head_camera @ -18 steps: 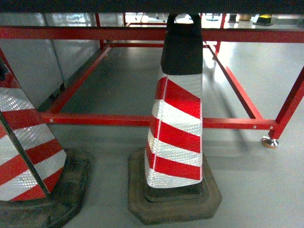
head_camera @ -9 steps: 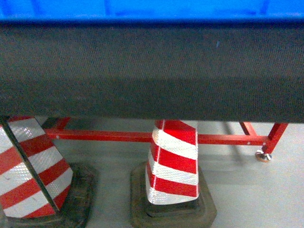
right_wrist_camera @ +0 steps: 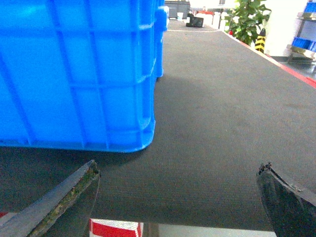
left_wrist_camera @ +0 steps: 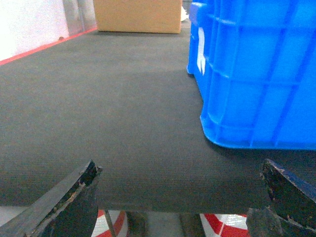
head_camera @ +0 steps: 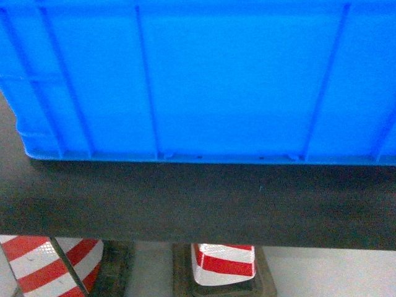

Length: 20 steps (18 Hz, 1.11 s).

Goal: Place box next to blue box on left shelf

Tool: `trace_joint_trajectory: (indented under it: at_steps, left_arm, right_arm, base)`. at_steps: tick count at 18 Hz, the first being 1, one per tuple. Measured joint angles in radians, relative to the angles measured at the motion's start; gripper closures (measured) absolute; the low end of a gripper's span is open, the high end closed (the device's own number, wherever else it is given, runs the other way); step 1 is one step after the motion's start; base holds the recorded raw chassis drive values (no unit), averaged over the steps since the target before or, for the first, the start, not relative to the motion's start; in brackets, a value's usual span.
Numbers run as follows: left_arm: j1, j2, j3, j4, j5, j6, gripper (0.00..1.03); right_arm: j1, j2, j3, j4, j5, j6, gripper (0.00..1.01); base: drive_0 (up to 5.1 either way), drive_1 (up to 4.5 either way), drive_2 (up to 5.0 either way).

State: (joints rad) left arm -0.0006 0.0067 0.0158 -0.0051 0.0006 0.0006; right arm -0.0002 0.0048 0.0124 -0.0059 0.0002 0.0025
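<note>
**Crate waits on the belt, both claws empty**

The box [head_camera: 204, 80] sits on the dark belt [left_wrist_camera: 98, 123]. Left gripper [left_wrist_camera: 180, 197] and right gripper [right_wrist_camera: 177, 195] gape wide at the belt's edge, holding nothing. Best to approach each side evenly and grip under the rim.

Dark matted tabletop above a grey floor

The dark woven table surface [left_wrist_camera: 113, 123] runs back to a cardboard carton [left_wrist_camera: 137, 16]; red-and-white traffic cones [head_camera: 224, 263] stand below on the pale grey floor [head_camera: 334, 272]; a leafy potted plant [right_wrist_camera: 249, 19] sits far off.
</note>
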Motion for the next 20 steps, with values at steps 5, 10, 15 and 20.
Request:
trace_joint_trajectory:
  at_steps: [5,10,15,20]
  left_arm:
    - [0.000,0.000,0.000,0.001,-0.001,0.000,0.05]
    - [0.000,0.000,0.000,0.001,0.000,0.000,0.05]
    - [0.000,0.000,0.000,0.001,-0.001,0.000,0.05]
    - [0.000,0.000,0.000,0.001,-0.001,0.000,0.05]
  right_arm:
    - [0.000,0.000,0.000,0.002,0.000,0.000,0.03]
    - [0.000,0.000,0.000,0.000,-0.001,0.000,0.03]
    - [0.000,0.000,0.000,0.000,0.000,0.000,0.03]
    - [0.000,0.000,0.000,0.000,0.000,0.000,0.03]
  base:
    - [0.0,0.00,0.0]
    - [0.0,0.00,0.0]
    - [0.0,0.00,0.0]
    - [0.0,0.00,0.0]
